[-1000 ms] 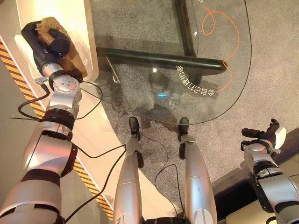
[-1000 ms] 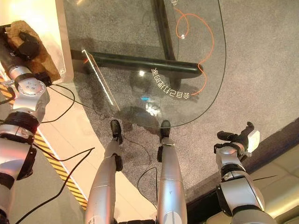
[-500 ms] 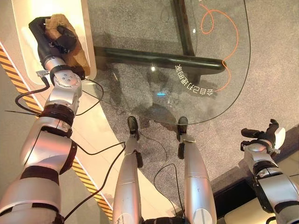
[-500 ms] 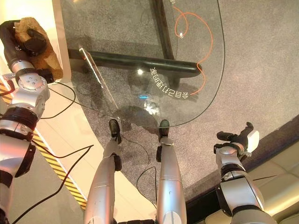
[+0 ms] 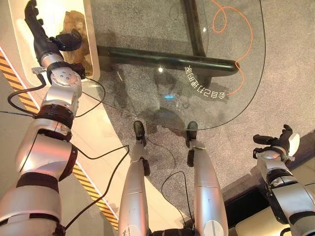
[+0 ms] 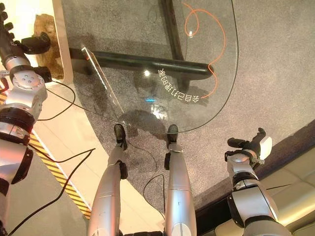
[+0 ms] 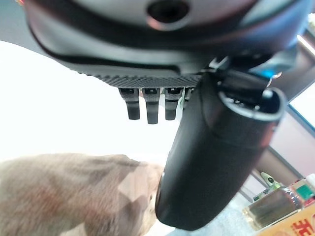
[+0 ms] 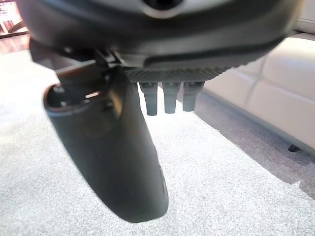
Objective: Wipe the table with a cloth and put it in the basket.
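Observation:
A crumpled brown cloth (image 5: 77,28) lies inside the white basket (image 5: 93,51) at the far left, beside the glass table (image 5: 147,29). My left hand (image 5: 43,38) hovers at the cloth's left side, open, with straight fingers and the thumb reaching over the cloth. In the left wrist view the cloth (image 7: 74,196) lies free past the thumb (image 7: 211,157), with nothing in the hand. My right hand (image 5: 277,144) hangs open low on the right, over grey carpet, holding nothing.
An orange line (image 5: 238,34) and white lettering (image 5: 204,89) mark the glass top; a black bar (image 5: 167,60) runs beneath it. Yellow-black floor tape (image 5: 10,64) lies left. A cream sofa (image 6: 295,182) stands at the lower right.
My left hand was shut on the cloth over the basket; now its fingers have straightened and drawn off to the left, and the cloth rests loose in the basket. The right hand has stayed put.

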Controlling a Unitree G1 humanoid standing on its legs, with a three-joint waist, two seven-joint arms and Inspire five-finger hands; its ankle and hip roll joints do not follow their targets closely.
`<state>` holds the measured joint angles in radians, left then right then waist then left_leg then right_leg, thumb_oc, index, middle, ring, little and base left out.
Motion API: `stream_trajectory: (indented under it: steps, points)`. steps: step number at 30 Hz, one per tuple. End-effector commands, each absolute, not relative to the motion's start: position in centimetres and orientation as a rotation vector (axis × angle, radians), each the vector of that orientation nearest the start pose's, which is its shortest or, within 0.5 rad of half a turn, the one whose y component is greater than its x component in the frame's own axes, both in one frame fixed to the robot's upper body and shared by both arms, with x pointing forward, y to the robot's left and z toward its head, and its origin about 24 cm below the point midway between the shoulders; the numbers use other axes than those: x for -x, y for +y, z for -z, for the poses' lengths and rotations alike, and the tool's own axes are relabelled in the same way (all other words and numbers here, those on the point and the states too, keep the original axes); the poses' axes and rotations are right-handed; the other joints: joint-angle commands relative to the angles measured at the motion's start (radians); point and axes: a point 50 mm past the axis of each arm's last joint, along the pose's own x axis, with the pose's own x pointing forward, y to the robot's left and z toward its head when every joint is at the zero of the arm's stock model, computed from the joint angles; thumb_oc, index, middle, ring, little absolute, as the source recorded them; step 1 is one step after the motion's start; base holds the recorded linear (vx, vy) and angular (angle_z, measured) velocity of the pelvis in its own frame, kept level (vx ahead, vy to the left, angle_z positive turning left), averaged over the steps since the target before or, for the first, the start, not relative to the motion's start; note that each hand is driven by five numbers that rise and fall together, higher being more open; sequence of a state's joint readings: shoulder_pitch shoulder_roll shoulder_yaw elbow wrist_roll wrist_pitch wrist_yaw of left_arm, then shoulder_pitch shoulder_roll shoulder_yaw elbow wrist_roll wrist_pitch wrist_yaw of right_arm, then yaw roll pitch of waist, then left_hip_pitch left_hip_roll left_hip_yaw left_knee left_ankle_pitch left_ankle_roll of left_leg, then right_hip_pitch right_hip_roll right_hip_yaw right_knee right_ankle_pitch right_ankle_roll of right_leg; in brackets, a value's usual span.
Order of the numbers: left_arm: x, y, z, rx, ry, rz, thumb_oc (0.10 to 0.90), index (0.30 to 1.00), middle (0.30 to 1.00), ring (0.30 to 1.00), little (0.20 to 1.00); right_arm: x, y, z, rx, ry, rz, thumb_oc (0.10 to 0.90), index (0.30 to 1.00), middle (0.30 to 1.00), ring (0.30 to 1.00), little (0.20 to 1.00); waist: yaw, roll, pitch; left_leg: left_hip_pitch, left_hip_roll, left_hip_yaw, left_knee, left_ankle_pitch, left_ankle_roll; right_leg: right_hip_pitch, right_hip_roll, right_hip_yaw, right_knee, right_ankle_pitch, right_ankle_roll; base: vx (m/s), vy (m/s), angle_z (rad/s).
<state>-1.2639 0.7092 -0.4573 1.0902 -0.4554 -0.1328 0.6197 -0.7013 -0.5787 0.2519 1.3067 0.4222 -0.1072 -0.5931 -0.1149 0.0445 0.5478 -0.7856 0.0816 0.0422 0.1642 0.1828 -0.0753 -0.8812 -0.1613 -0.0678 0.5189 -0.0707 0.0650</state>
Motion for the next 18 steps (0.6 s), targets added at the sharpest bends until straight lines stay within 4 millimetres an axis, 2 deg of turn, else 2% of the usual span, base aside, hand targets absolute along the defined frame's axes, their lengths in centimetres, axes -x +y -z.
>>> stream_trajectory:
  steps: [1,10,18]
  points:
    - [-36.58,31.12,-34.86,-0.314,-0.592,-0.921,0.8,0.9,0.9,0.9,0.9,-29.53,-36.15,-4.04,0.422,0.382,0.981,0.8,0.9,0.9,0.9,0.9,0.012,-0.03,-0.028,-0.01,-0.023,0.008,0.132,-0.172,0.015,0.052,0.045,0.028,-0.206,0.084,0.019,0.0,0.0,0.0]
    - [-36.5,31.29,-34.89,-0.312,-0.589,-0.937,0.8,0.9,0.9,0.9,0.9,-29.4,-36.09,-3.8,0.42,0.384,0.981,0.8,0.9,0.9,0.9,0.9,0.012,-0.028,-0.028,-0.006,-0.024,0.008,0.126,-0.17,0.015,0.055,0.046,0.028,-0.21,0.086,0.019,0.0,0.0,0.0]
    - [-35.59,31.78,-35.24,-0.126,-0.697,-0.956,0.8,0.9,0.9,0.9,0.9,-29.39,-35.86,-3.59,0.437,0.377,0.961,0.8,0.9,0.9,0.9,0.9,0.019,-0.033,-0.028,0.033,-0.031,-0.011,0.113,-0.173,0.016,0.092,0.048,0.039,-0.229,0.092,0.021,-0.02,-0.023,0.0]
